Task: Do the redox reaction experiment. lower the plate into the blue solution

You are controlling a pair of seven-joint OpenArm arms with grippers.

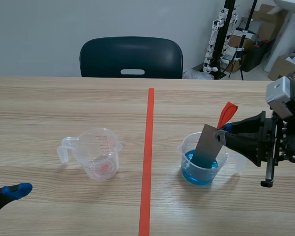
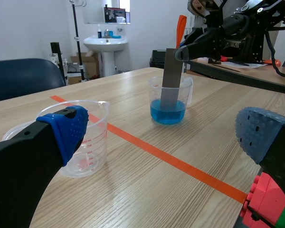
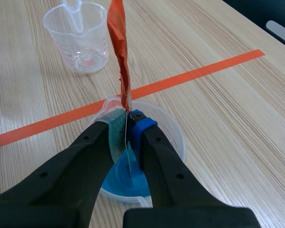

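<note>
Holding still — right gripper [image 1: 225, 132] clamps plate [image 1: 206, 147] top, lower end already in blue solution [image 1: 199, 174] inside cup [image 1: 187, 146]. Next — ease lower, release gently. Left gripper [image 2: 164, 133] wide open, empty.

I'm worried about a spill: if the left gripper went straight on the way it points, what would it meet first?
Probably the empty measuring cup, right ahead of one finger of the left gripper; the cup of blue solution stands farther on. Depth is unclear.

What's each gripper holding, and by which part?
The right gripper pinches the plate near its top edge, under the orange tag; left gripper is open, empty.
</note>
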